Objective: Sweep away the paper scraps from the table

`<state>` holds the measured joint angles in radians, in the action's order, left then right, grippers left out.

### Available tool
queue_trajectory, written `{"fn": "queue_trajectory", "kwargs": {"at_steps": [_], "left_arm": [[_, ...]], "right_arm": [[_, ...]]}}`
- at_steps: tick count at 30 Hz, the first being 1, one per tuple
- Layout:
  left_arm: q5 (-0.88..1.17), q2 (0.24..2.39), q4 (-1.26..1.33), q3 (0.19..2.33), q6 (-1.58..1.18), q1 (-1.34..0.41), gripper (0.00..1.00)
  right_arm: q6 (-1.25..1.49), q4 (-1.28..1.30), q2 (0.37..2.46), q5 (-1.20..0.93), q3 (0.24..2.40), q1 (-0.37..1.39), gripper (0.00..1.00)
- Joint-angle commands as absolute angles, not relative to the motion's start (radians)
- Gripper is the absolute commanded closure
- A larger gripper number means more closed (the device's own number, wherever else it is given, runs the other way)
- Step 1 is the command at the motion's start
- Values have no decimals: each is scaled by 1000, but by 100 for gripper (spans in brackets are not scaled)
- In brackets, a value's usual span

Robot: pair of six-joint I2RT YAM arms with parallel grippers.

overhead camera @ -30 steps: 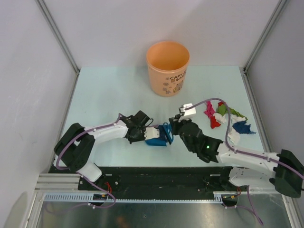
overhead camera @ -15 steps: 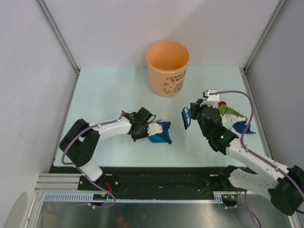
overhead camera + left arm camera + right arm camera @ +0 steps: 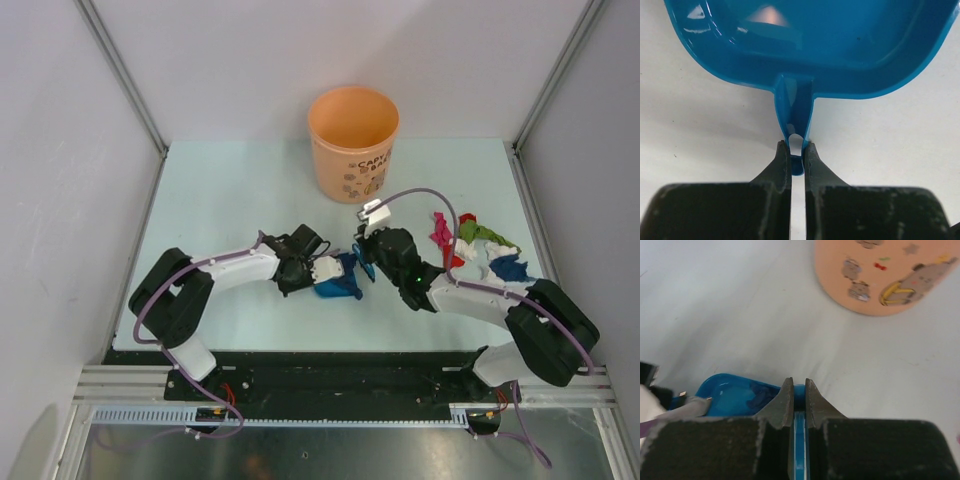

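Observation:
The paper scraps (image 3: 470, 245), magenta, red, green, white and blue, lie heaped on the right side of the table (image 3: 230, 190). My left gripper (image 3: 318, 272) (image 3: 797, 150) is shut on the handle of a blue dustpan (image 3: 338, 282) (image 3: 810, 45), which rests flat near the table's middle. My right gripper (image 3: 368, 260) (image 3: 799, 390) is shut on the thin blue handle of a small brush (image 3: 366, 270) (image 3: 800, 440). It sits just right of the dustpan (image 3: 735, 397), and the scraps are a hand's width further right. The brush bristles are hidden.
An orange bucket (image 3: 353, 142) (image 3: 885, 275) with cartoon prints stands at the back middle. Grey walls close the table on three sides. A black and metal rail (image 3: 330, 375) runs along the near edge, where both arm bases sit.
The right arm swung the brush out to the right toward the scraps, then came back left and now sits beside the dustpan. The left gripper and dustpan shifted only slightly.

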<state>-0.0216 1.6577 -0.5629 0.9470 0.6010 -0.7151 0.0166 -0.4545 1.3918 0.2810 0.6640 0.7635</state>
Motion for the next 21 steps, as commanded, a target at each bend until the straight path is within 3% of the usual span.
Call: {"fn": "queue_trajectory", "kwargs": {"at_steps": [1,5,10,16,21], "left_arm": [[-55,1698,-629,973,552,-709,100],[-48,1706,-629,977,535,-704,100],[-37,1704,-629,996,523,-683,100],[90,1641,-629,1023,505,-652,100],[127,1580,-629,1038,489,-598,100]], "right_arm": [[-86,-597,1427,256,687,845,100],[-11,-611,1367,261,687,883,100],[-89,-640,1315,477,689,1023,100],[-74,-632,1296,576,689,1051,100],[-86,-542,1059,756,690,1034,100]]}}
